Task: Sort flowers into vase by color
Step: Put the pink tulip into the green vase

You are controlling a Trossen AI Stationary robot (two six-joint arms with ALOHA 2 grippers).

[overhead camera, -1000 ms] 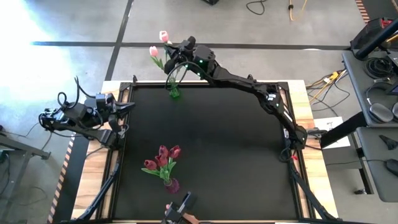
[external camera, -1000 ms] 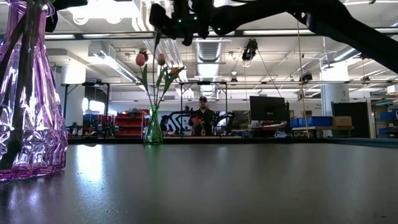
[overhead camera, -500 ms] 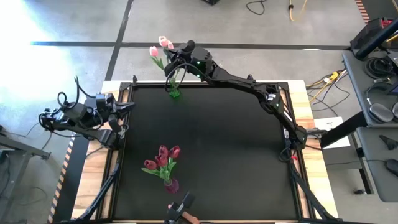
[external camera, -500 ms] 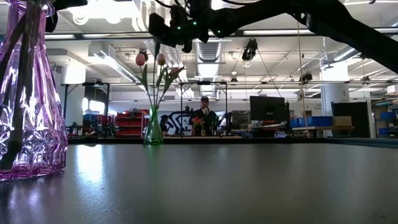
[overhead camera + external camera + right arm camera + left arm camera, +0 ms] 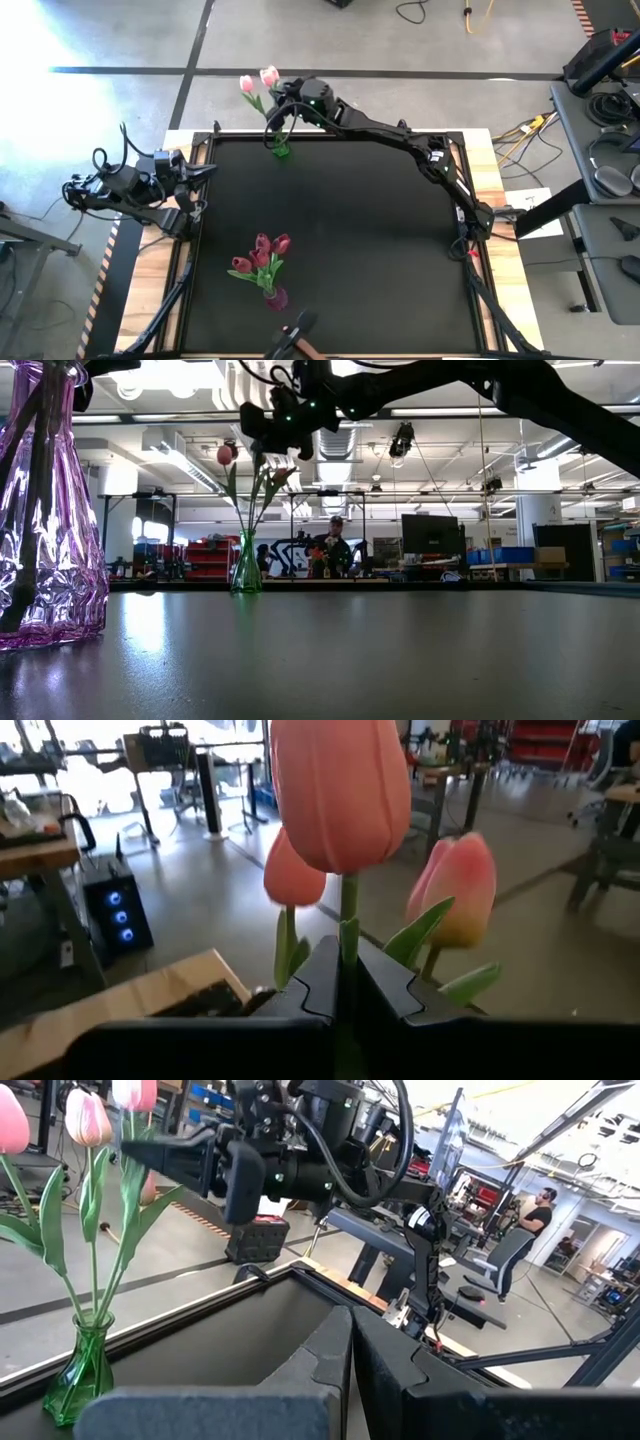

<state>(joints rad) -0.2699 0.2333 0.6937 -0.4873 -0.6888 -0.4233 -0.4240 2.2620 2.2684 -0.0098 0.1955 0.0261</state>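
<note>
My right gripper (image 5: pixel 284 99) reaches over the table's far left corner, above the green glass vase (image 5: pixel 280 149), and is shut on a pale pink tulip (image 5: pixel 340 790). Other pink tulips (image 5: pixel 88 1116) stand in that vase by their stems. Dark magenta tulips (image 5: pixel 262 250) stand in the purple vase (image 5: pixel 275 297) near the table's near edge; the low view shows this vase (image 5: pixel 45 510) close up. My left gripper (image 5: pixel 206 171) waits, shut, at the table's left edge. My right gripper pinches the pink tulip's stem (image 5: pixel 347 932) between its two fingers, just below the head. The fingers lie across the stem. The tulip stands roughly upright, head above the fingers, and its stem runs down toward the green vase's mouth (image 5: pixel 95 1318).
The black table top (image 5: pixel 360 230) lies open between the two vases. A dark object (image 5: pixel 292 338) pokes in at the near edge. Cables and equipment (image 5: pixel 600 90) sit right of the table. A person (image 5: pixel 335 550) stands far off in the room.
My right gripper has moved down over the green vase, carrying the pink tulip. The tulip's head now sits closer to the other pink heads. The left arm has kept still.
</note>
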